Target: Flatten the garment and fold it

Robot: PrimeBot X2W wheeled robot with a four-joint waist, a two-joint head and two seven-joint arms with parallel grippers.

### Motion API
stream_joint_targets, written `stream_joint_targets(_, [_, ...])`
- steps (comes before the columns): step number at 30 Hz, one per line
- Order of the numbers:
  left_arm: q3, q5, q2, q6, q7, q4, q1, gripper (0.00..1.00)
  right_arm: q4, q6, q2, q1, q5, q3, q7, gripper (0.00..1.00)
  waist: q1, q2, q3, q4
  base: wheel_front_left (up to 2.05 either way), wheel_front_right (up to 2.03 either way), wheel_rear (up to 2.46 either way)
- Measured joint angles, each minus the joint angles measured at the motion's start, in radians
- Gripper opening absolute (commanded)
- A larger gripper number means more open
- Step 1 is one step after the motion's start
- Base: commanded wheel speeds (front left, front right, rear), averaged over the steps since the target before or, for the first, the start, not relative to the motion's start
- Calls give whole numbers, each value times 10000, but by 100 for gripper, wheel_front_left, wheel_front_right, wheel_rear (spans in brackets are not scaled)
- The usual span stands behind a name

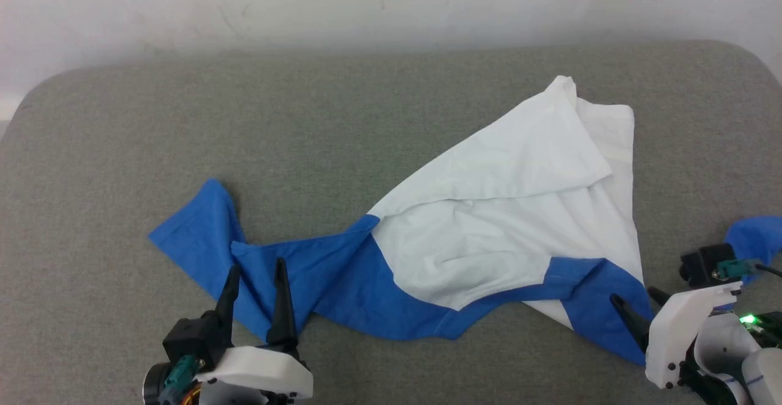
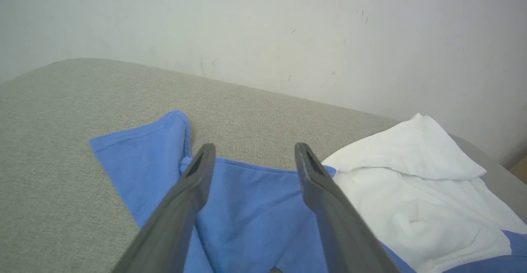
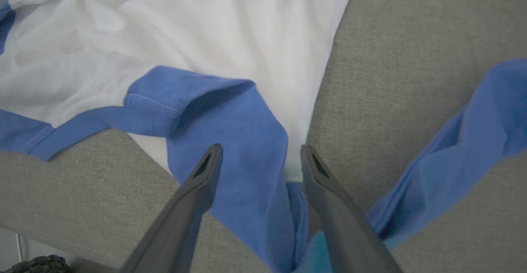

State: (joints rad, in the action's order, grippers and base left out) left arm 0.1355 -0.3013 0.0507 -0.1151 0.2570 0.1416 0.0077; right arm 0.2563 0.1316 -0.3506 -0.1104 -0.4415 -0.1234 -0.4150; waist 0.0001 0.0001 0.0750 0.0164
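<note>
Blue and white jersey, the garment lies crumpled across the middle and right of the padded grey table. Its white body runs up toward the far right corner. One long blue sleeve trails out toward the near left, and a second blue sleeve bunches at the right edge.

The left gripper hangs over the long sleeve with its fingers spread wide and nothing between them, as the left wrist view confirms. The right gripper is likewise spread and empty, its fingers straddling the blue shoulder band near the table's near right edge. The left one does not touch the cloth; whether the right one does cannot be told.

The shirt looks light, limp and stretchy. It will probably drape and sag from any single pinch and drag in wrinkles over the woven table cover rather than slide cleanly. Stitched edges are likely the best places to hold: the sleeve cuffs, the shoulder seams and the bottom hem. Both grippers should pull apart to flatten it.

A white flap is folded back over the body and needs opening first. The long sleeve is twisted on itself. Beyond the far edge stands a bare pale wall, and nothing on the table blocks the arms.
</note>
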Motion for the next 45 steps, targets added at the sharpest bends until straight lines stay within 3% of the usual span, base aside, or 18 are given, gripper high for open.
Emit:
stream_joint_targets(1, [19,-25,0,0,0,-2,-2,100,102,0,-48,-79,-94,-136,-73,68,0,0,29,30,0,0,0])
stream_joint_targets(2, [33,-56,0,-2,0,-2,-4,100,173,0,-77,-142,-205,-228,-92,27,0,0,55,56,0,0,0])
stream_joint_targets(3, [35,-71,0,-4,0,-2,-7,100,236,0,-109,-191,-297,-326,-186,0,0,0,76,76,0,0,0])
stream_joint_targets(9, [29,-94,0,-54,0,-6,-7,100,134,0,-251,-238,-608,-606,-169,0,0,0,60,19,0,0,0])
stream_joint_targets(14, [15,-113,0,-90,0,-10,-1,100,-1072,0,-470,69,-499,-1124,105,0,0,0,-46,-92,0,0,0])
stream_joint_targets(20, [23,-113,-2,-90,0,-15,12,100,-2449,0,-717,1659,-602,-1960,-1053,0,0,0,-135,-190,0,0,0])
stream_joint_targets(24, [0,-113,0,-88,0,-13,9,100,-2474,0,-763,2648,-539,-2046,-1674,0,-1,0,-86,-206,0,0,0])
stream_joint_targets(29, [-35,-94,0,-88,0,0,8,100,-1785,0,-577,2889,215,-1593,-1260,0,0,0,-38,-236,0,0,0])
stream_joint_targets(30, [-38,-94,-2,-86,0,8,7,100,-1668,0,-454,2905,347,-1503,-1034,16,0,0,-36,-229,0,0,0])
stream_joint_targets(31, [-36,-94,0,-86,0,13,7,100,-1626,0,-309,2926,399,-1419,-704,100,0,0,-39,-219,0,0,0])
stream_joint_targets(38, [-121,-67,0,-86,0,58,18,100,-2178,0,1020,2992,556,-128,2017,100,-1,0,-204,-189,0,0,0])
stream_joint_targets(41, [-155,-67,0,-86,0,54,23,100,-2196,0,1367,2880,493,337,2383,100,-1,0,-264,-197,0,0,0])
stream_joint_targets(45, [-138,-63,0,-86,0,27,11,100,-1325,0,1396,1749,353,690,2393,100,-1,0,-187,-170,0,0,0])
